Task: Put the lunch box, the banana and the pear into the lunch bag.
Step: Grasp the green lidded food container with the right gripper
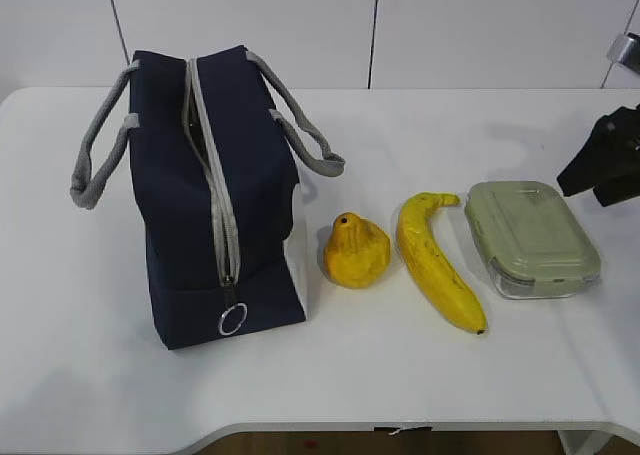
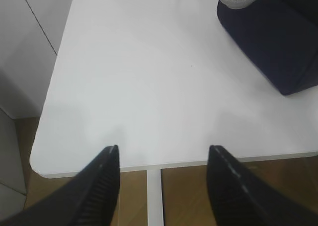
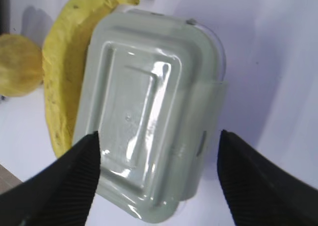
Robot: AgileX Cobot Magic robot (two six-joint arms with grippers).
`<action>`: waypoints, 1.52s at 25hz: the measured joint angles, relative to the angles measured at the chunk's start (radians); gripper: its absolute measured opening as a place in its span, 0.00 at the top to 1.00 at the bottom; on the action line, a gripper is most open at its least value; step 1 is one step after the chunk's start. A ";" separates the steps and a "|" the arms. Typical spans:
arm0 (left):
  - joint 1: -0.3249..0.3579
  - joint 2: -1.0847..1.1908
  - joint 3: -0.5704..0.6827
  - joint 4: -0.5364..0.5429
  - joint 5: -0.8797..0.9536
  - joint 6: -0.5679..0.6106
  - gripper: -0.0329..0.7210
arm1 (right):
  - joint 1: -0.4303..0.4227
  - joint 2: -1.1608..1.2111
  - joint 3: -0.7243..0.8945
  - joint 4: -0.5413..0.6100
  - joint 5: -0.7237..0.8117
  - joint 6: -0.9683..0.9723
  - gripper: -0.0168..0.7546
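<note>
Lunch bag (image 1: 215, 200): navy-blue fabric, grey zipper strip, grey webbing handles, white end panel, silver ring pull.
Pear (image 1: 356, 251): yellow-orange, small dark hole on top.
Banana (image 1: 434, 258): yellow, faint brown specks, dark tip.
Lunch box (image 1: 531, 237): clear body, pale sage-green lid.
Bench (image 1: 80, 375): plain white.
Fingers (image 3: 74, 181): black, finely ribbed.

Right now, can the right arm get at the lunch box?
Probably yes. The right tool is open, its fingers straddling the lunch box from above. The banana lies close along one side, but nothing covers the lid.
</note>
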 joint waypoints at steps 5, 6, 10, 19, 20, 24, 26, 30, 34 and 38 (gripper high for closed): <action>0.000 0.000 0.000 0.000 0.000 0.000 0.39 | 0.000 0.000 0.000 0.014 0.000 -0.048 0.23; 0.000 0.000 0.000 0.000 0.000 0.000 0.39 | 0.000 0.000 0.000 0.029 0.000 -0.056 0.23; 0.000 0.000 0.000 0.000 0.000 0.000 0.39 | -0.005 0.000 0.000 0.039 0.000 -0.069 0.23; 0.000 0.000 0.000 0.000 0.000 0.000 0.39 | -0.061 0.000 0.016 0.084 -0.002 -0.108 0.23; 0.000 0.000 0.000 0.000 0.000 0.000 0.39 | -0.061 0.000 0.023 0.094 -0.002 -0.118 0.23; 0.000 0.000 0.000 0.000 0.000 0.000 0.39 | -0.061 0.023 0.046 0.115 -0.002 -0.131 0.23; 0.000 0.000 0.000 0.000 0.000 0.000 0.39 | -0.061 0.041 0.059 0.120 -0.004 -0.148 0.23; 0.000 0.000 0.000 0.000 0.000 0.000 0.39 | -0.061 0.056 0.067 0.138 -0.008 -0.180 0.23; 0.000 0.000 0.000 0.000 0.000 0.000 0.39 | -0.061 0.081 0.067 0.156 -0.008 -0.188 0.23; 0.000 0.000 0.000 0.000 0.000 0.000 0.39 | -0.067 0.108 0.067 0.165 -0.010 -0.194 0.23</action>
